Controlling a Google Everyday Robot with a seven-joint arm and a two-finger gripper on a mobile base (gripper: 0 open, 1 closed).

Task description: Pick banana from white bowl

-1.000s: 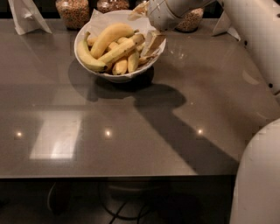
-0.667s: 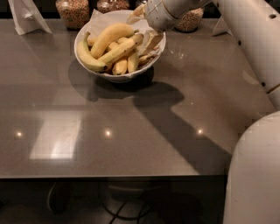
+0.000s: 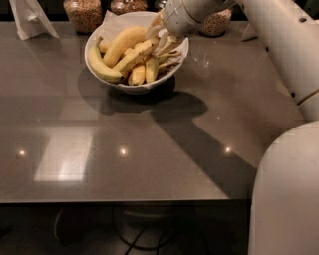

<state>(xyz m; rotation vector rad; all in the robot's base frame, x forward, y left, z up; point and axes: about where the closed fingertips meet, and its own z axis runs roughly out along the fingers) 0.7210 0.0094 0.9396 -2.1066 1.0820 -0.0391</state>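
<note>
The gripper [image 3: 163,46] is seen low at the right rim of the white bowl [image 3: 135,90], dipped in among the fruit. Whether it is gripping anything cannot be told. The banana [image 3: 132,57] (the long thin one) is laid slanting in the middle of the bowl, just below a fat curved banana [image 3: 121,42]. The bowl is set on a grey table [image 3: 149,149], near a glass jar [image 3: 83,13].
</note>
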